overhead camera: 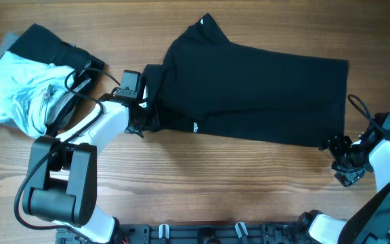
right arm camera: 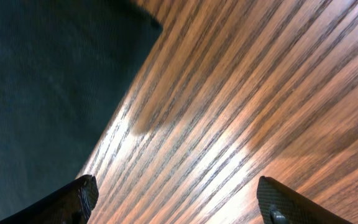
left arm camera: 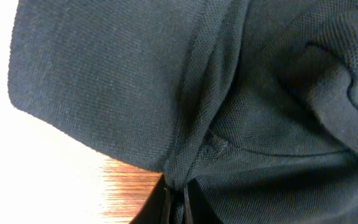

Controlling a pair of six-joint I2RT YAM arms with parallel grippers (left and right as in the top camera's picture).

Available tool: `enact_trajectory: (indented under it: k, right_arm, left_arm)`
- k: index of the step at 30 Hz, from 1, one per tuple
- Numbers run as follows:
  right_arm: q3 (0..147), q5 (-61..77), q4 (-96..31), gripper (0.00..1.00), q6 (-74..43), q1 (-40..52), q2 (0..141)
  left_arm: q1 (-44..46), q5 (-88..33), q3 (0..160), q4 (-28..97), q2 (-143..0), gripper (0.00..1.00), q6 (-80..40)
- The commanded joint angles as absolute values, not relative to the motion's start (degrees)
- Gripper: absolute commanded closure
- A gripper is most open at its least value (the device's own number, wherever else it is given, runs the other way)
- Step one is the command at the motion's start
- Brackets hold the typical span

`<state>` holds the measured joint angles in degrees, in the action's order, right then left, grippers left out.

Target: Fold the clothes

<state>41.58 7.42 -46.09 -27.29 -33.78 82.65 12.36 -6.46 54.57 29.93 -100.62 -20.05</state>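
A black shirt (overhead camera: 249, 91) lies spread across the middle of the wooden table, its collar end at the left. My left gripper (overhead camera: 139, 118) is shut on a fold of the black shirt's left edge; the left wrist view shows the mesh fabric (left arm camera: 229, 112) pinched between the fingertips (left arm camera: 176, 202). My right gripper (overhead camera: 347, 169) is open and empty just off the shirt's near right corner. In the right wrist view the fingers (right arm camera: 179, 202) straddle bare wood, with the shirt's corner (right arm camera: 42, 81) to the left.
A pile of clothes sits at the far left: a light blue garment (overhead camera: 12, 88) over a black one (overhead camera: 42, 44). Cables run along both arms. The table's front strip (overhead camera: 215, 176) carries a black rail.
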Motion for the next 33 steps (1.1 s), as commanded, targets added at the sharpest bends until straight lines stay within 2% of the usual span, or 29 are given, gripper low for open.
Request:
enact_trajectory:
  k: [1,4,7,12,14,17,22,23,24,25,27,28,33]
  right_arm:
    - [40.66,5.65,-45.45,0.15,-28.45,-33.61,83.05]
    - [39.09,7.25,-43.05,0.15,-26.22,-33.58,83.05]
    - [37.12,11.22,-40.07,0.2,-20.82,-33.58,83.05]
    - [35.22,13.37,-32.32,0.24,-20.64,-33.61,83.05]
    - [35.22,14.22,-29.87,0.38,-21.21,-33.58,83.05]
    - [35.16,14.68,-27.59,0.51,-21.21,-33.58,83.05]
    - [35.11,11.57,-26.96,0.53,-23.57,-33.58,86.65]
    - [35.11,10.87,-26.28,0.57,-24.45,-33.58,87.64]
    - [35.14,10.96,-25.54,0.68,-24.45,-33.61,88.77]
    - [35.14,10.96,-25.54,0.84,-24.86,-33.61,89.34]
    - [35.86,10.28,-27.03,0.93,-24.82,-33.85,89.36]
    - [36.71,9.1,-28.77,0.96,-24.86,-33.87,89.19]
    - [41.78,2.94,-42.26,0.96,-27.24,-34.04,85.86]
  left_arm:
    - [10.31,-2.7,54.24,30.72,-101.56,0.96,-19.79]
    - [8.25,-3.31,54.28,31.53,-101.12,0.96,-20.01]
    - [6.66,-7.38,54.33,31.44,-100.51,0.96,-19.99]
    - [6.24,-8.05,54.35,31.46,-100.49,0.96,-19.94]
    - [6.24,-8.05,54.35,31.48,-100.49,0.96,-19.94]
    - [6.24,-8.05,54.35,31.53,-100.49,0.96,-19.97]
    - [6.24,-8.05,54.35,31.48,-100.49,0.96,-19.94]
    - [6.24,-8.05,54.35,31.51,-100.49,0.96,-19.94]
    - [6.24,-8.05,54.35,31.53,-100.49,0.96,-19.94]
    - [6.24,-8.05,54.35,31.55,-100.49,0.96,-19.94]
    - [6.24,-8.08,54.35,32.08,-100.49,0.96,-19.97]
    - [6.24,-8.05,54.37,32.4,-100.49,0.96,-19.97]
    - [5.58,-7.7,56.12,40.66,-99.61,0.96,-19.99]
